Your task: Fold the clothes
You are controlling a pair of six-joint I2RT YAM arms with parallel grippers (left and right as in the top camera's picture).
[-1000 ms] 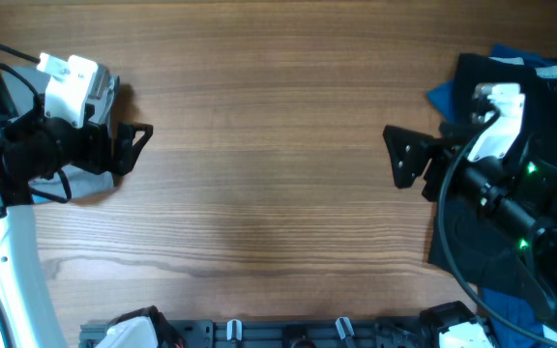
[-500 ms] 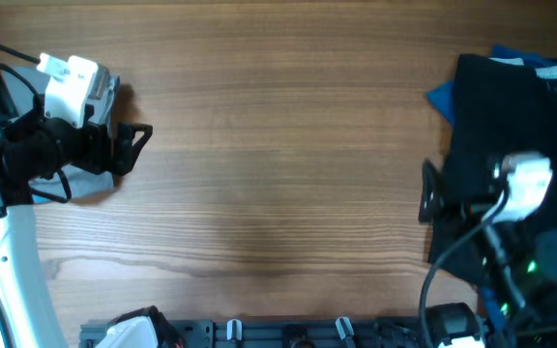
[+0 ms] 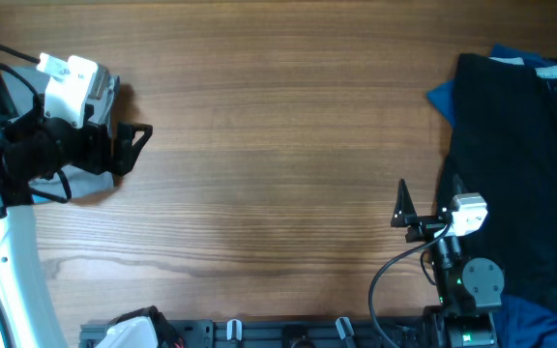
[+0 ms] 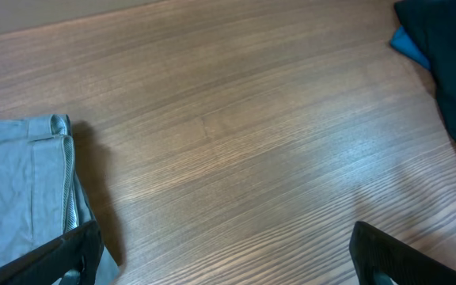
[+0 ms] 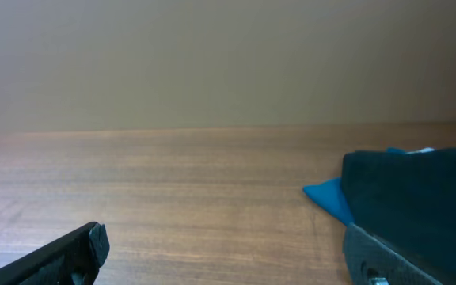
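Note:
My left gripper (image 3: 135,147) (image 4: 228,257) is open and empty at the table's left side. A folded pale grey-blue garment with stitched seams (image 4: 18,198) lies under and beside it; a corner shows in the overhead view (image 3: 87,184). I cannot tell whether this is the grey shorts; no plainly mid-grey shorts show elsewhere. My right gripper (image 3: 420,217) (image 5: 228,261) is open and empty, near the front edge beside the pile on the right, with its camera facing along the table.
A large black garment (image 3: 520,164) (image 5: 418,198) (image 4: 450,55) covers the right side, with a bright blue cloth (image 3: 441,97) (image 5: 327,198) (image 4: 408,41) poking out beneath it. Bare wooden table (image 3: 278,145) lies between the arms. A black rail runs along the front edge (image 3: 278,333).
The right arm has pulled back from over the black garment toward the front edge and now stands near its base. The left arm and the garments have not moved.

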